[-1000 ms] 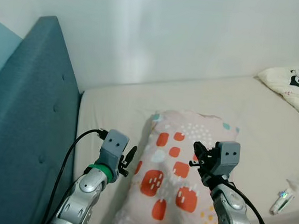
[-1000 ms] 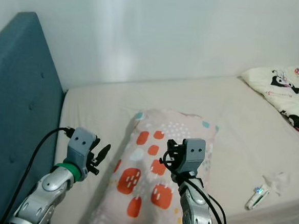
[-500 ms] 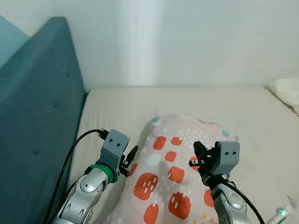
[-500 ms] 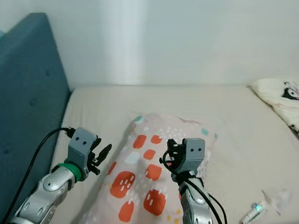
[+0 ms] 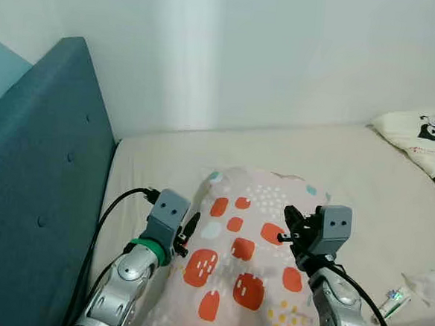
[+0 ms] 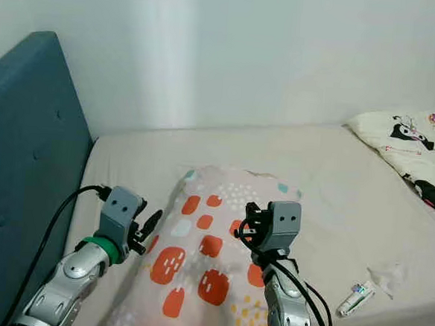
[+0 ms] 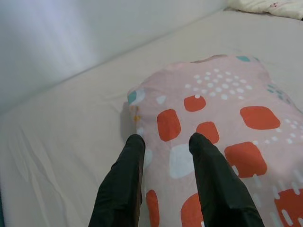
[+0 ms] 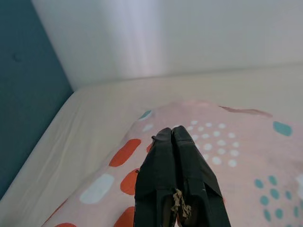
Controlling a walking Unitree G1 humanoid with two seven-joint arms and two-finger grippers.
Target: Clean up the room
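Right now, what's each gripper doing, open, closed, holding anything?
Left gripper: open, fingers apart over the pillow edge, holding nothing.
Right gripper: closed, above the pillow; whether it pinches any fabric cannot be told.

L gripper (image 7: 164, 142) fingers apart, tips just over pink pillow (image 7: 227, 123) w/ orange patches. Pillow lies on beige sheet (image 7: 61, 132); white wall (image 7: 71, 33) behind.

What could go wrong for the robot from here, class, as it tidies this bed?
The left gripper is open over the pillow edge, so a shallow pinch might slip off the soft fabric. Shifting the pillow toward the bed's front edge could knock off the small tube and crumpled tissue.
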